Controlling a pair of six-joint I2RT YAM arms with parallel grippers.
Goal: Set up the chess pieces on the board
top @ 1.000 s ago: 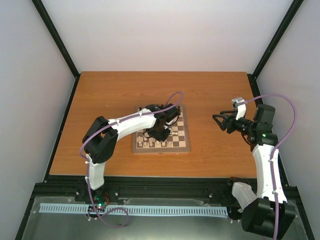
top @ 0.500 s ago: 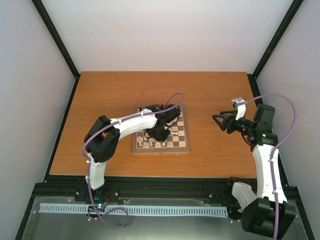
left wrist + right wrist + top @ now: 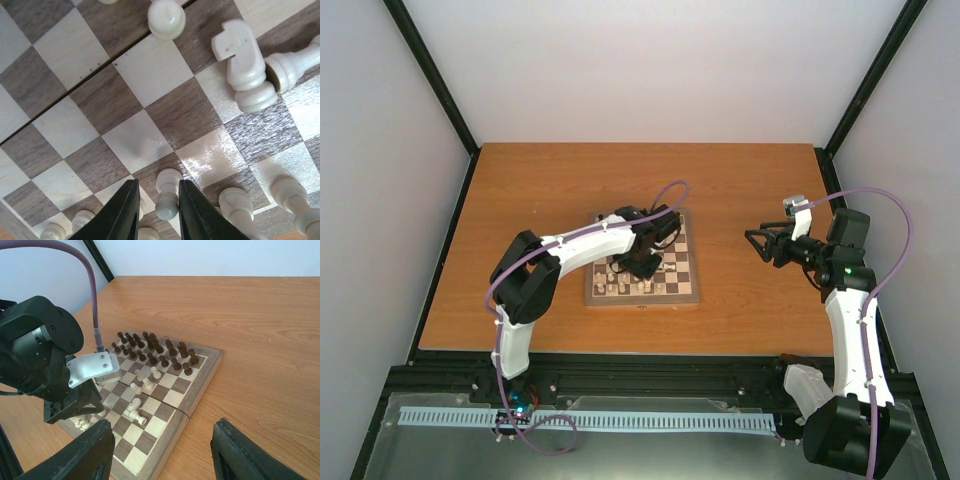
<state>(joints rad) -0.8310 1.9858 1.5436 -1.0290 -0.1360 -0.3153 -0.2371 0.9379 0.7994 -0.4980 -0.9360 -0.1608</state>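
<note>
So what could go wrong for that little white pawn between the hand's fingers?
The left hand straddles a cream pawn, with other cream pieces crowded beside it, so its fingers could knock those over. The tiny pawn might also tip or slip. A cream knight already lies toppled nearby.

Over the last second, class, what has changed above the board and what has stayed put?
The left arm crept slightly right and toward the far edge, the left claw low over the board among the chess pieces. Nothing visibly gripped or released. The right arm and open right claw stayed beside the board.
</note>
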